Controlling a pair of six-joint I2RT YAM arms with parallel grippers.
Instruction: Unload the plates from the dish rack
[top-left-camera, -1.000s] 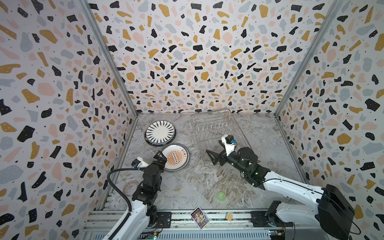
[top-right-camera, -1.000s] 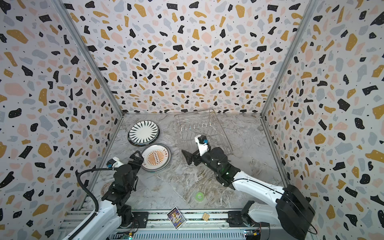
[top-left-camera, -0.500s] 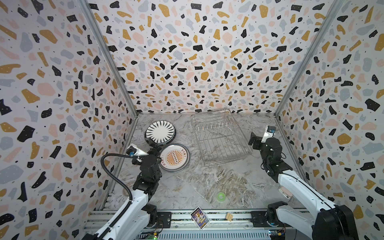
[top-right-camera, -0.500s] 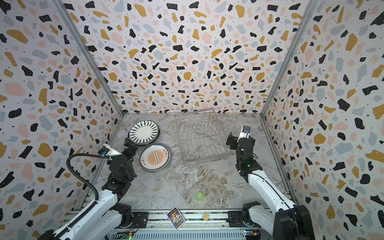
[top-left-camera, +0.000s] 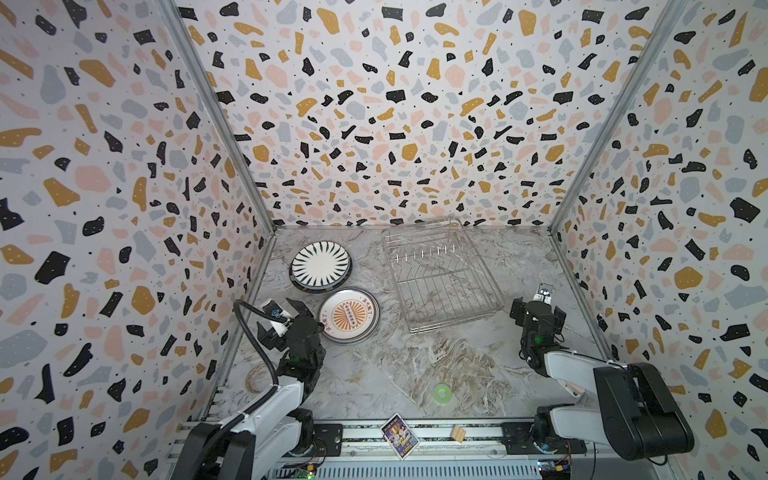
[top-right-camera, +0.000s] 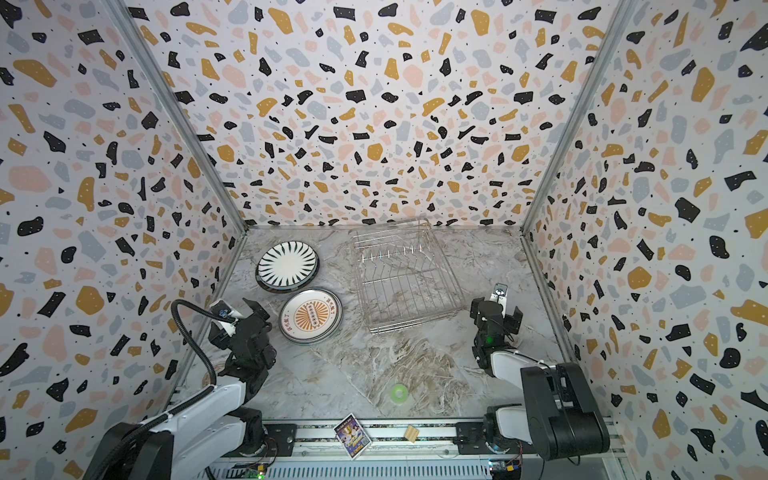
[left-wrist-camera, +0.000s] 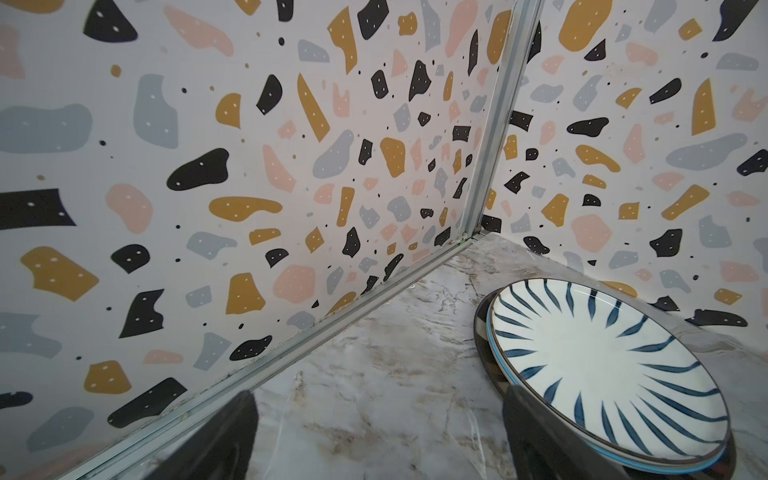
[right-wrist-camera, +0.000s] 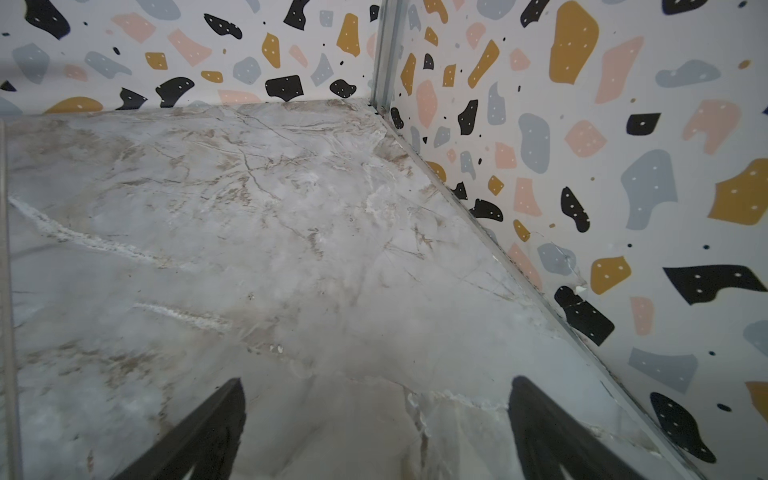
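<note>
Both top views show the dish rack bare on the worktop, the plates lying left of it in two piles, a striped-topped pile and a sunburst-topped pile nearer the arms. Spread wide and empty, the left tool hangs just beyond the sunburst-topped pile from the rack and the right tool off the rack's right front corner. A careless left-arm swing could clip and slide that pile. Neither pile's plate count can be made out.
</note>
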